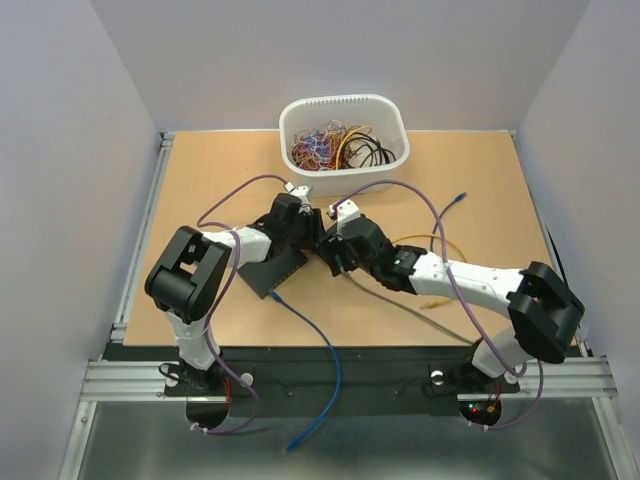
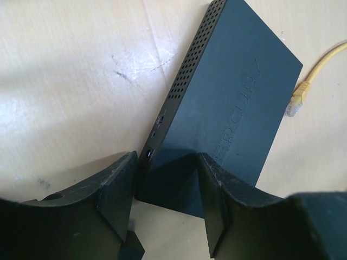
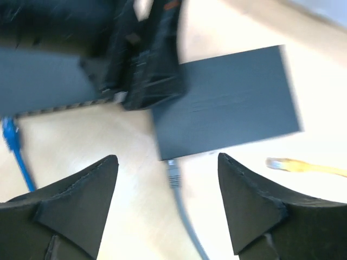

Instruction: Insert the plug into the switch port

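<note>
Closest to the lens on the right wrist: two dark fingers (image 3: 81,200) of the right gripper (image 3: 167,158), spread wide with nothing between them, hanging just above the gray plug (image 3: 173,176). Find that plug nose-first against the near edge of the switch (image 3: 233,103), touching it and apparently seated, though with the port itself hidden. Over on the left, see the left gripper (image 2: 165,157) about half open around the near corner of the switch, one finger beside the vented side, the other over the top face, not gripping it. Judge the step as checking the seat and clearing away. To do it well: hold the switch firm with the left gripper, then lift the right gripper straight up and back toward the near right along the gray cable (image 3: 187,227), never sideways across it, to avoid levering the plug out. If in doubt about the latch, close lightly on the plug's body and press squarely toward the switch, in line with the port, without twisting. Mind the blue plug (image 3: 8,132) at the other switch, off to the left, and the yellow plug (image 3: 279,164) lying loose to the right of the gray one; snag neither. Leave the basket (image 1: 343,100) of spare cables at the far edge alone.
</note>
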Motion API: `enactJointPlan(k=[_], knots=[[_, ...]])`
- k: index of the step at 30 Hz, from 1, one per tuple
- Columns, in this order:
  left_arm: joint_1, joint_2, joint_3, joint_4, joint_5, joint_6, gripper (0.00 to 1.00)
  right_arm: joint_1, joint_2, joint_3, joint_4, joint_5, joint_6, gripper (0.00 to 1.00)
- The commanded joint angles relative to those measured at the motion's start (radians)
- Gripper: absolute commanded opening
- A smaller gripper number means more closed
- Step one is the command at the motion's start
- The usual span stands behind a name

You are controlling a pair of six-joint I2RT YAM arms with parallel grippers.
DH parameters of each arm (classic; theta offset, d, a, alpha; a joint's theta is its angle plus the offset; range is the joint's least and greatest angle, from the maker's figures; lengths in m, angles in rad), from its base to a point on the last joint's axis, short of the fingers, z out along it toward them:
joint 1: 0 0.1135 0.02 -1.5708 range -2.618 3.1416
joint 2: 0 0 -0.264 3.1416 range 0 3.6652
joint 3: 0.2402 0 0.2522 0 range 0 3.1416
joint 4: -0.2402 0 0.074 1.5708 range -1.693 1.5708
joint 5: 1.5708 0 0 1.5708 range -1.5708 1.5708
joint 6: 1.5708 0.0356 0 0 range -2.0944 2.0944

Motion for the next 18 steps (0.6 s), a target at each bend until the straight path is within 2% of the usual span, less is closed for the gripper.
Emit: enactJointPlan(k=[1,3,4,8,18], knots=[[0.012,-0.056,-0.034,-0.089,-0.04,-0.018,0.58,-0.028,-0.078,-0.022,-0.047,0.183,0.025,0.81],[0.013,-0.08,-0.048,-0.089,-0.066,-0.022,0.58,-0.08,-0.089,-0.033,-0.103,0.214,0.044,0.84],[0.013,-0.1,-0.053,-0.092,-0.074,-0.027,0.58,-0.103,-0.099,-0.039,-0.115,0.214,0.051,0.89],[0.018,-0.145,-0.072,-0.104,-0.111,-0.035,0.58,-0.233,-0.098,-0.064,-0.165,0.149,0.083,1.0],[0.03,-0.2,-0.109,-0.106,-0.142,-0.044,0.59,-0.355,0.075,0.04,-0.293,0.226,0.106,1.0]])
